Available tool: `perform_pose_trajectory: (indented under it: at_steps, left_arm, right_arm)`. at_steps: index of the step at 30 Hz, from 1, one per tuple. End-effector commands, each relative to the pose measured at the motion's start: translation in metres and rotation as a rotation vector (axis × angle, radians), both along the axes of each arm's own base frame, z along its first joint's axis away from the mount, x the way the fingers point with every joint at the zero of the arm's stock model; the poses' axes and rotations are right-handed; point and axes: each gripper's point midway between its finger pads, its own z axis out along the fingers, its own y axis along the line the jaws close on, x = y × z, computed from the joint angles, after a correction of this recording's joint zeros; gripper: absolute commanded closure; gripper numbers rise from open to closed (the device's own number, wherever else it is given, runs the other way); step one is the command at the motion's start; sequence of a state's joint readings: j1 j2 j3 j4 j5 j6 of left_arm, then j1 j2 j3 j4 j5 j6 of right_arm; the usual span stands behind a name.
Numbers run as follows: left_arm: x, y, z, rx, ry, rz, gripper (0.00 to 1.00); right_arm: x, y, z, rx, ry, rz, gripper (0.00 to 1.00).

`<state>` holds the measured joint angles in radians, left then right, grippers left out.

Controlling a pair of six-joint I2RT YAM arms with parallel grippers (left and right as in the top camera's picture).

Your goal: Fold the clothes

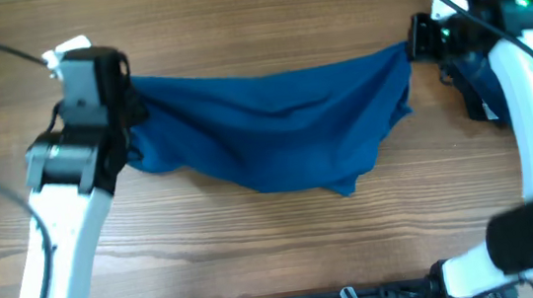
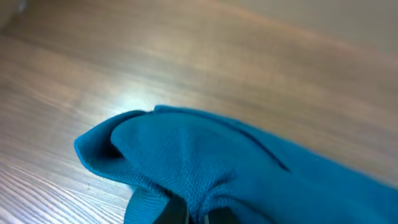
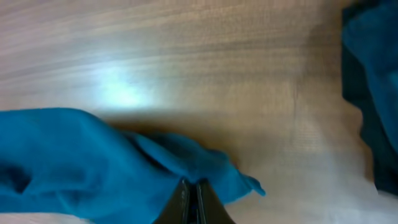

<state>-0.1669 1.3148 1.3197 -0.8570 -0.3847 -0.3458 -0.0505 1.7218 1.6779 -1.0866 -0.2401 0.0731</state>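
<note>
pinching the blue shirt at opposite ends, both jaws closed tight.

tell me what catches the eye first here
A blue shirt is stretched across the middle of the wooden table, sagging between the two arms. The left fingers and right fingers are each shut on one end of it. A dark garment lies at the right edge, by the right arm.

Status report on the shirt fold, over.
Left gripper shut on one end of medium-blue soft fabric shirt. Right gripper shut on the other end. Shirt spread between them. Dark navy garment off to the right, apart.
</note>
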Motion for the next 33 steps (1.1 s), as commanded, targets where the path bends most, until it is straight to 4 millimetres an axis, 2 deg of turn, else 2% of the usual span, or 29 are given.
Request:
perform_pose_trajectory:
  at_steps: [1,2,4,8,9,10,11,12,14,16,17,19,20,22,23,24,27,29,31,33]
  left_arm:
    - [0.017,0.004,-0.022,0.026,0.048,0.030,0.96]
    - [0.022,0.004,-0.030,0.029,0.064,0.030,0.96]
    - [0.028,0.003,-0.040,0.032,0.082,0.029,0.96]
    - [0.033,0.002,-0.045,0.033,0.087,0.029,0.96]
    - [0.034,0.002,-0.044,0.032,0.083,0.029,0.96]
    - [0.034,0.002,-0.044,0.032,0.079,0.029,0.96]
    - [0.035,0.001,-0.043,0.031,0.076,0.029,0.96]
    - [0.035,0.001,-0.043,0.031,0.076,0.029,0.96]
    - [0.035,0.001,-0.043,0.032,0.076,0.029,0.96]
    - [0.035,0.001,-0.043,0.031,0.076,0.029,0.95]
    - [0.035,0.001,-0.043,0.030,0.077,0.028,0.92]
    - [0.035,-0.003,-0.045,0.013,0.080,0.014,0.72]
    - [0.035,-0.005,-0.046,0.000,0.084,0.003,0.57]
    - [0.035,-0.009,-0.047,-0.019,0.091,-0.012,0.43]
    - [0.034,-0.010,-0.048,-0.022,0.094,-0.016,0.40]
    - [0.033,-0.010,-0.049,-0.022,0.100,-0.016,0.33]
    - [0.031,-0.010,-0.050,-0.020,0.110,-0.016,0.29]
    - [0.031,-0.010,-0.051,-0.020,0.112,-0.016,0.28]
    - [0.031,-0.010,-0.050,-0.020,0.109,-0.016,0.28]
    - [0.032,-0.009,-0.050,-0.020,0.108,-0.015,0.27]
  right_arm:
    - [0.042,0.001,-0.034,0.019,-0.027,0.027,0.96]
    - [0.061,0.001,-0.043,0.025,-0.067,0.031,0.96]
    - [0.084,0.001,-0.047,0.028,-0.134,0.032,0.96]
    - [0.106,-0.001,-0.034,0.025,-0.238,0.022,0.96]
    - [0.107,0.000,-0.032,0.035,-0.237,0.011,0.92]
    - [0.104,0.001,-0.033,0.045,-0.223,0.011,0.62]
    - [0.096,0.006,-0.036,0.068,-0.191,0.023,0.37]
    - [0.083,0.010,-0.041,0.090,-0.132,0.029,0.29]
    - [0.059,0.012,-0.046,0.107,-0.033,0.012,0.35]
    - [0.043,0.016,-0.040,0.107,0.004,0.019,0.36]
    - [0.035,0.018,-0.034,0.103,0.012,0.023,0.36]
    - [0.018,0.026,-0.017,0.094,0.018,0.038,0.35]
    - [0.008,0.032,-0.007,0.094,0.017,0.050,0.35]
    - [-0.004,0.040,0.004,0.093,0.017,0.069,0.33]
    - [-0.013,0.044,0.009,0.078,0.020,0.078,0.33]
    - [-0.034,0.047,0.009,0.025,0.064,0.062,0.33]
    - [-0.072,0.060,-0.011,-0.031,0.172,0.068,0.33]
    - [-0.096,0.071,-0.035,-0.043,0.245,0.066,0.33]
    - [-0.125,0.080,-0.074,-0.059,0.338,0.024,0.34]
    - [-0.141,0.083,-0.099,-0.066,0.391,0.002,0.35]
